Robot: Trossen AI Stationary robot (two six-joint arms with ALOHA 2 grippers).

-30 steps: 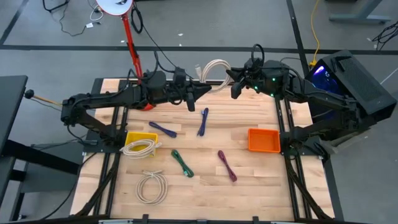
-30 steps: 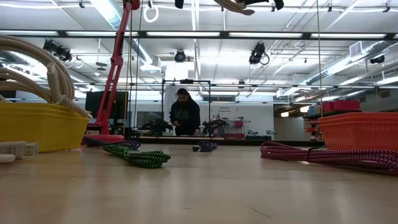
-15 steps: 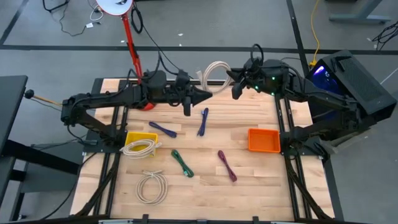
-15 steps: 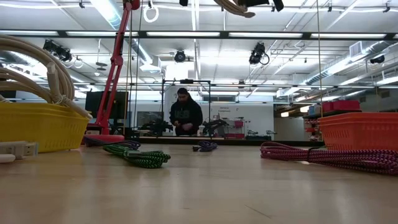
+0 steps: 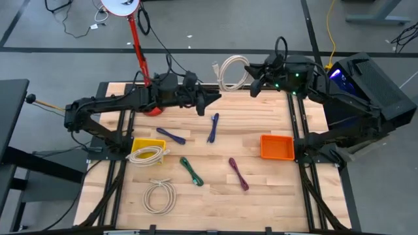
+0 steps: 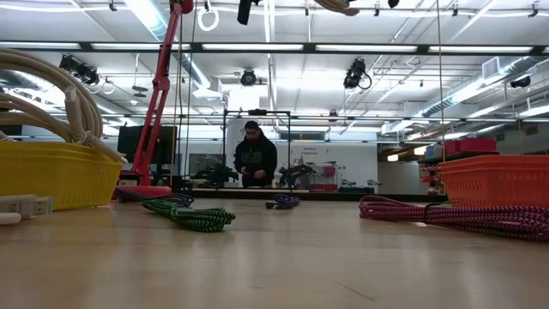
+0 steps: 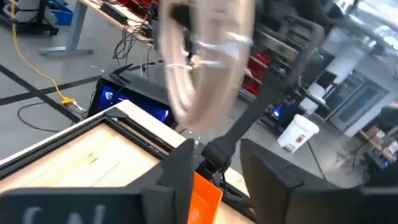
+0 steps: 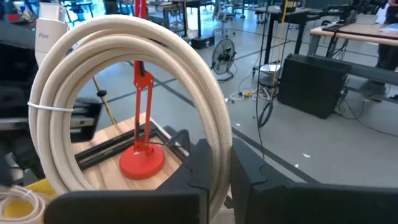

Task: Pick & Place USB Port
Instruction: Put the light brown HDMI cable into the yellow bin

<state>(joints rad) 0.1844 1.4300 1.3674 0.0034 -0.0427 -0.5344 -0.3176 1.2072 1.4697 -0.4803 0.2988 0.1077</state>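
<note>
White cable coil (image 8: 124, 93): carried above desk's (image 5: 261, 117) far edge, clenched in my right jaws (image 8: 214, 165). Left jaws (image 7: 214, 158) released, empty. Next: hand over to left jaws.

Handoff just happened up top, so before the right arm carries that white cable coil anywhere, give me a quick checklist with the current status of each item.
1. Right claw shut on the white cable coil: ok.
2. Left claw clear of the coil, apart from it: ok.
3. Coil lifted off the table: ok.
4. Orange bin has nothing in it: ok.
5. Yellow bin already holds another white cable: ok.
6. Which bin this coil belongs in: cannot tell.
</note>
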